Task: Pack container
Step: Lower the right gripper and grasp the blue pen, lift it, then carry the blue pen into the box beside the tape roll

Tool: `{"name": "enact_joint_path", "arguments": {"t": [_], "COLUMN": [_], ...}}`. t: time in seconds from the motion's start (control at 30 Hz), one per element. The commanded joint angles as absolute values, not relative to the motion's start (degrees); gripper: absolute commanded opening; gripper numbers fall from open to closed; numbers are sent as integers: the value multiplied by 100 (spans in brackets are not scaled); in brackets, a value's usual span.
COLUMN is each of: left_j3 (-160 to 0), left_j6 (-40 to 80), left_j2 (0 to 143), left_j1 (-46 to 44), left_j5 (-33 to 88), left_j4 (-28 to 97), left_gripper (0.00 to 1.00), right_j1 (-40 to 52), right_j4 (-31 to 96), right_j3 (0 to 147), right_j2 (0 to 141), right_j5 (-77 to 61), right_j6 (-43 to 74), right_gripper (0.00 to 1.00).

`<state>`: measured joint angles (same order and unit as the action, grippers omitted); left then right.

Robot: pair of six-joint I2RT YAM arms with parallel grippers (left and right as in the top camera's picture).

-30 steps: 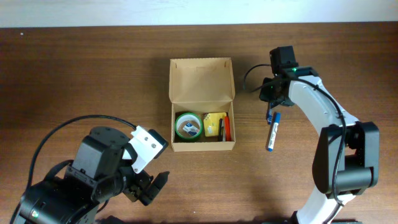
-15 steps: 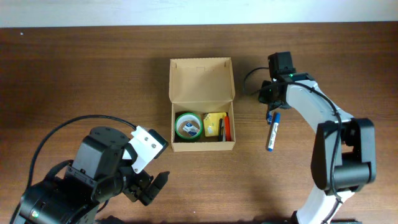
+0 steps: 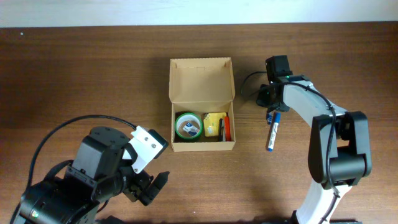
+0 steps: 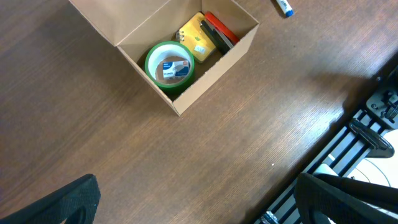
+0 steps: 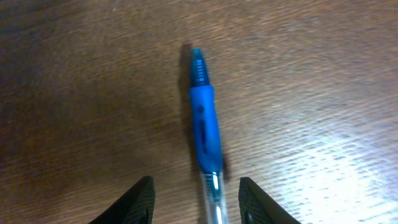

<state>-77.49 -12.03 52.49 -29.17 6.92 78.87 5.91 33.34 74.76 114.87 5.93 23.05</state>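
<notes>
The tan cardboard container point(image 3: 201, 82) lies open at the table's middle, lid flap folded back; it also shows in the left wrist view point(image 4: 233, 53). Inside are a green tape roll point(image 3: 187, 125), a yellow item point(image 3: 214, 123) and a red item point(image 3: 227, 127). A blue pen point(image 3: 273, 132) lies on the table right of the container. My right gripper point(image 3: 272, 114) is open, low over the pen's upper end, and the pen point(image 5: 204, 127) lies between its fingers point(image 5: 196, 199). My left gripper point(image 3: 152, 186) is open and empty at the front left.
The dark wooden table point(image 3: 93, 68) carries only these things and a white and blue marker. The left wrist view shows the table's front edge point(image 4: 329, 140) and metal framing beyond it. The marker's blue end shows at the top there.
My right gripper has moved lower over the pen's upper end. The left arm and the container have not moved.
</notes>
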Motion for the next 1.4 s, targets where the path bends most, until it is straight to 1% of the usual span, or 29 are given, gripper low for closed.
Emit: {"name": "enact_joint_path", "arguments": {"t": [0.0,0.23,0.33,0.4,0.57,0.73,0.87,1.0,1.37], "left_j3": [-7822,-7822,-7822,-7822,-7822,-7822,-7822,-7822,-7822], "left_j6": [-1295,-1295,-1297,-1295,-1295,-1295,-1295,-1295,-1295], "left_j2": [5242,5240,5240,5240,5242,5240,5240,5242,5242], "left_j1": [-2897,-2897,-2897,-2897,-2897,-2897,-2897,-2897,-2897], "left_j5": [775,773,773,775,775,773,773,773,773], "left_j4": [7872,7872,7872,7872,7872,7872,7872,7872,7872], "left_gripper": [100,100,100,100,100,100,100,100,99], "right_j1": [548,548,548,548,548,548,548,550,567], "right_j4": [3306,3308,3308,3312,3319,3361,3686,4335,6716], "right_j3": [7446,7446,7446,7446,7446,7472,7745,8364,11161], "right_j2": [11721,11837,11837,11837,11837,11834,11832,11821,11633], "right_j5": [342,189,191,191,193,193,189,191,167], "right_j6": [2143,2145,2143,2145,2143,2141,2143,2141,2123], "right_gripper": [45,44,34,26,17,4,4,4,4]}}
